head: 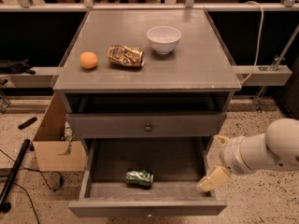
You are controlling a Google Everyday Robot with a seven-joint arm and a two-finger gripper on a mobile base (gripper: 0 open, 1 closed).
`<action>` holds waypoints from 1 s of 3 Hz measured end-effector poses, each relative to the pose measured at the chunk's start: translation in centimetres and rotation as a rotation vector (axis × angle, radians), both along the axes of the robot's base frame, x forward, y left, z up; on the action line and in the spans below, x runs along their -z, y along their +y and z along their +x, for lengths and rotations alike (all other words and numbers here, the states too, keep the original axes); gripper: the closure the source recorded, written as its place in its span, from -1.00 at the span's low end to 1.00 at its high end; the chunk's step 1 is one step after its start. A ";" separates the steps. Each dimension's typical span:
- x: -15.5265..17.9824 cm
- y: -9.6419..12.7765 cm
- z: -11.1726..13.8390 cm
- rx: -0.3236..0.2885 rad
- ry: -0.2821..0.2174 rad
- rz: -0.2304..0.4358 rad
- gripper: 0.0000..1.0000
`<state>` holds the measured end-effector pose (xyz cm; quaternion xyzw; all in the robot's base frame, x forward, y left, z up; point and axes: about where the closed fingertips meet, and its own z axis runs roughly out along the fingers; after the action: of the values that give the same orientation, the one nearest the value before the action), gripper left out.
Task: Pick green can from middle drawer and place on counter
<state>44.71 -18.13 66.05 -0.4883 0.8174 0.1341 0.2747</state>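
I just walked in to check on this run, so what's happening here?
The robot's pincer hangs at the right side of the open middle drawer, apart from the green can, which lies on its side on the drawer floor. The counter holds an orange, a crushed can and a white bowl.

One green can (139, 178), one crushed can (125, 56), one orange (88, 60), one bowl (163, 39), one open drawer (147, 208), one hand (213, 178) beside it

No text, brand or number can be read: the print on the green can (139, 178) in the open drawer (145, 208) and on the crushed can (125, 56) on the desk (196, 64) cannot be made out, and the end effector (212, 178) at the drawer's right front corner shows no lettering.
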 end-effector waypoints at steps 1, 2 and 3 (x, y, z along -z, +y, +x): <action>2.6 1.5 0.5 0.005 0.053 0.010 -1.00; 6.3 4.9 1.1 -0.013 0.121 0.024 -1.00; 9.8 8.6 2.1 -0.048 0.168 0.034 -1.00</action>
<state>46.84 -9.52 56.21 -0.4898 0.8233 0.1950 0.2104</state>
